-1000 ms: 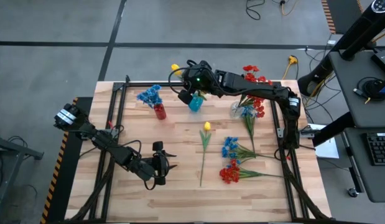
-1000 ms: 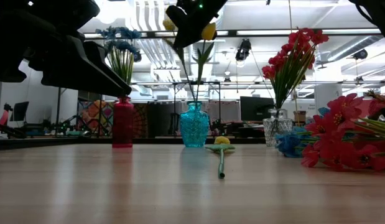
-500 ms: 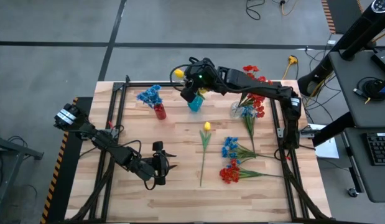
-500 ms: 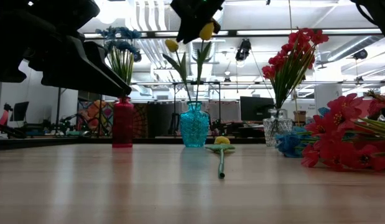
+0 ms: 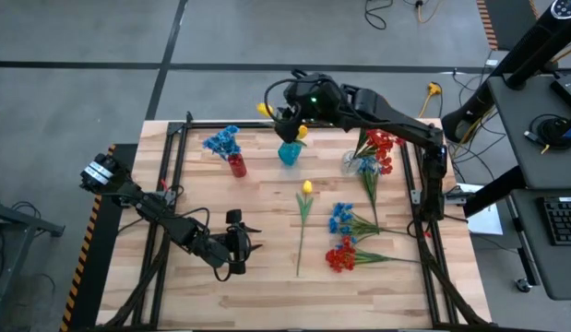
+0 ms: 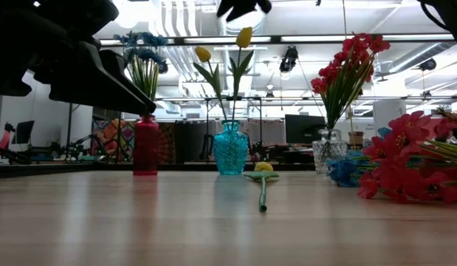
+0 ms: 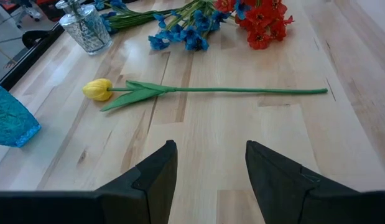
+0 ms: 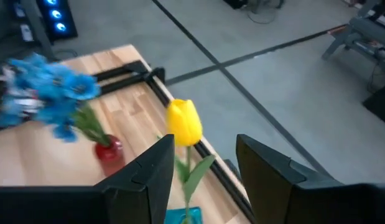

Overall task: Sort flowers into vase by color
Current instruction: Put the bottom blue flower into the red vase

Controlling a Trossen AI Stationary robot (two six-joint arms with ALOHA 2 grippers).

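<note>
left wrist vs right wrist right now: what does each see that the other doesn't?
Left wrist only: the yellow tulip lying on the table, the loose blue spray and red spray, the clear vase, and the open left gripper.

Right wrist only: a yellow tulip standing upright, the red vase with blue flowers, and the open right gripper.

Both: the teal vase and the wooden table.

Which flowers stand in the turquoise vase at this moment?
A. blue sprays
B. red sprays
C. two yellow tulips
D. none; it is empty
C: in the low view two yellow tulips rise on green stems from the turquoise vase; the blue sprays stand in the red vase and red sprays in the clear vase.
</note>
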